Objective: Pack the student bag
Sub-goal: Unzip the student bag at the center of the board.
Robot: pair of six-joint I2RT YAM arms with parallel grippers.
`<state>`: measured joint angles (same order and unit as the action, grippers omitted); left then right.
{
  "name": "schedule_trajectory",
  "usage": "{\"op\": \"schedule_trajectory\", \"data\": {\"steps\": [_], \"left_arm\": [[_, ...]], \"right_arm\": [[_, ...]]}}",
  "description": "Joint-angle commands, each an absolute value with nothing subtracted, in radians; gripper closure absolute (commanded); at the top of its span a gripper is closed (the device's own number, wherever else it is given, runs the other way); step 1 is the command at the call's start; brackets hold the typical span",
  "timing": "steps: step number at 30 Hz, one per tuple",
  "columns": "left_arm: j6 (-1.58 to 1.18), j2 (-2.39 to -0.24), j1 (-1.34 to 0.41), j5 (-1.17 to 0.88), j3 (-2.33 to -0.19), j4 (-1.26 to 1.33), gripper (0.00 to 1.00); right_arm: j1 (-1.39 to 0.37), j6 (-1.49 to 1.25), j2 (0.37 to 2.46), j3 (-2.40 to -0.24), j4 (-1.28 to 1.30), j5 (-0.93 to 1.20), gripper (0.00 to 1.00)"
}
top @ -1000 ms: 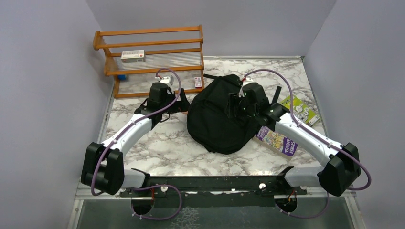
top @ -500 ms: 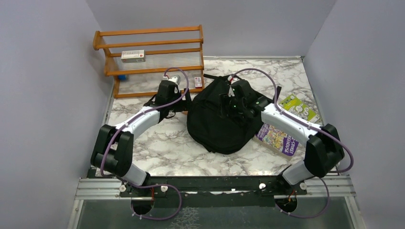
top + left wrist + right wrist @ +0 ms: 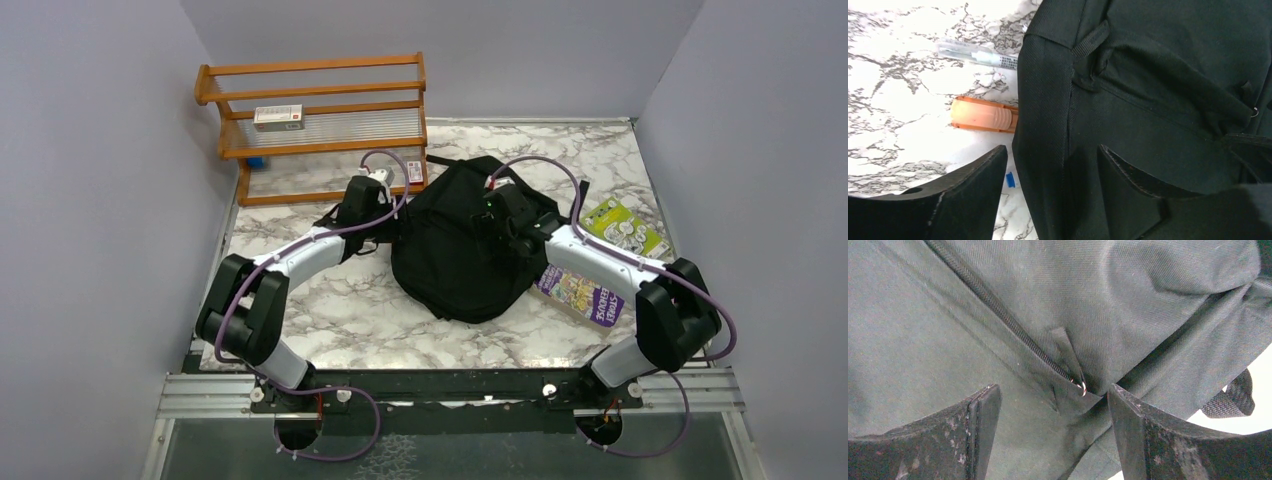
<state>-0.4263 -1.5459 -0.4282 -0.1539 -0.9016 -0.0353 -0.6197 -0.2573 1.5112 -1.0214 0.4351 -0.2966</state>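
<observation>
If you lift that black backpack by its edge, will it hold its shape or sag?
Probably sags: the student bag is soft, creased fabric lying slumped. Its woven texture should resist slipping. Pushed, it likely drags and bunches.

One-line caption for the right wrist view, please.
Right gripper open over the student bag, jaws either side of the zipper pull.

Marble-look worktop (image 3: 340,310) boxed in by plain walls (image 3: 90,200)
Walls pale lilac-grey on left, back & right; worktop white w/ grey veining; orange-brown wooden rack (image 3: 310,68) at far-left corner by back wall; metal rail (image 3: 200,395) along near edge; light soft, even.
</observation>
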Motion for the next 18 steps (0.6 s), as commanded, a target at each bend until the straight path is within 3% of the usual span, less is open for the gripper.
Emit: {"op": "schedule_trajectory", "data": {"steps": [1,12,18], "left_arm": [[-0.432,-1.559,-0.439,-0.189,-0.875,-0.003,0.37],[-0.439,-1.538,-0.442,-0.21,-0.85,0.023,0.45],[-0.455,-1.528,-0.442,-0.225,-0.821,0.048,0.47]], "right_arm": [[-0.62,-0.143,1.493,-1.001,0.381,-0.224,0.17],[-0.636,-0.01,1.606,-1.143,0.281,-0.162,0.16],[-0.645,0.057,1.697,-1.182,0.27,-0.148,0.22]]}}
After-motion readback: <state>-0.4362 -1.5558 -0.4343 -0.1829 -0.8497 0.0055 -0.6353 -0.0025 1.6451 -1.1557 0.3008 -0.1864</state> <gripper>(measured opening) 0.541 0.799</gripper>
